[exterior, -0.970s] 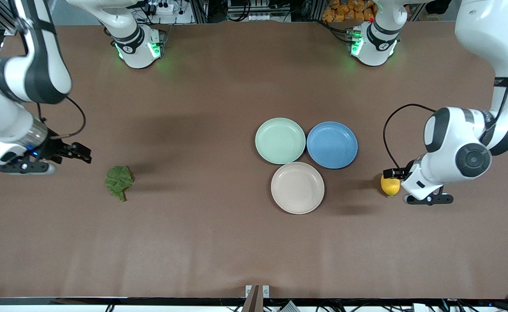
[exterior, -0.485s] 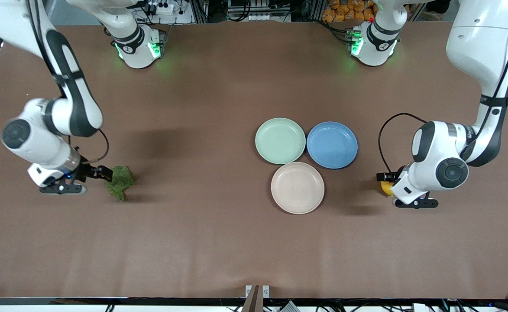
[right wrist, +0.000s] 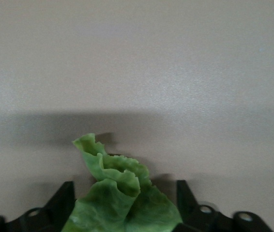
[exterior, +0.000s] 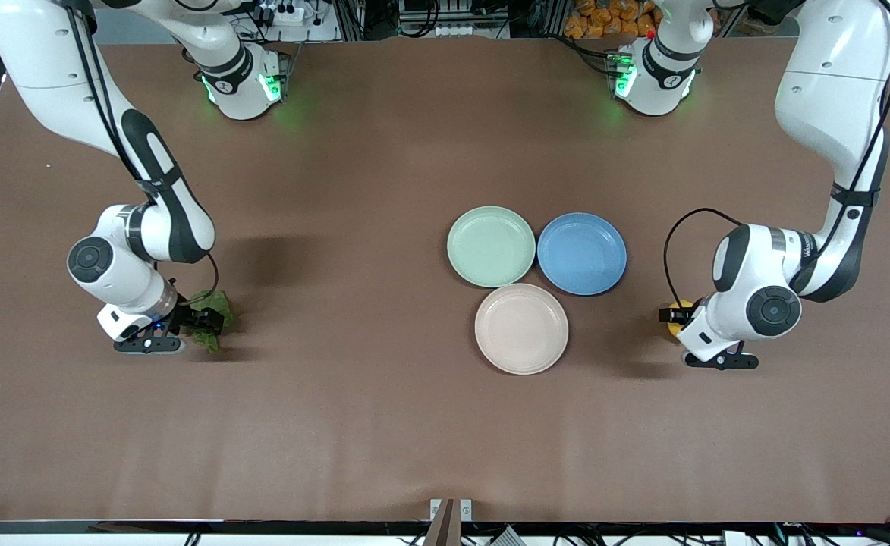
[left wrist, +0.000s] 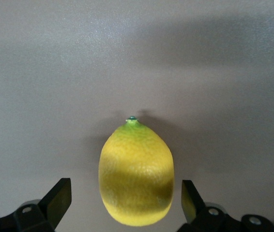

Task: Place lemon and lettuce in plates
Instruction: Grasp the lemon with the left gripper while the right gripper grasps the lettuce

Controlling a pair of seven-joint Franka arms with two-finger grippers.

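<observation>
On the desk (exterior: 384, 425) we see three plates clustered toward the left arm's end: the mint plate (exterior: 491, 246), the blue plate (exterior: 582, 253) touching beside it, and the beige plate (exterior: 521, 328) nearer the front camera, all empty. The right gripper (exterior: 203, 322) is down at the lettuce (exterior: 215, 311) at the right arm's end, its fingers spread wide with the leaf standing between them in the right wrist view (right wrist: 120, 198). The left gripper (exterior: 676, 316) sits low at the lemon (left wrist: 136, 171), fingers wide and apart from the skin on both sides. We judge the lemon the likelier trouble: it is rounded and smooth, and a squeeze off its middle could roll it or squirt it out along the desk. The lettuce is soft and crumpled, so a pinch may catch only a fold and let it slip on the lift. With the blue plate right against the mint one, a drop could land in the wrong dish. From the front view, the left wrist hides most of the lemon and the right wrist covers part of the leaf; both wrist views cut off the fingertips, but the left ones are clear of the desk; whether the right ones touch it we cannot tell.
</observation>
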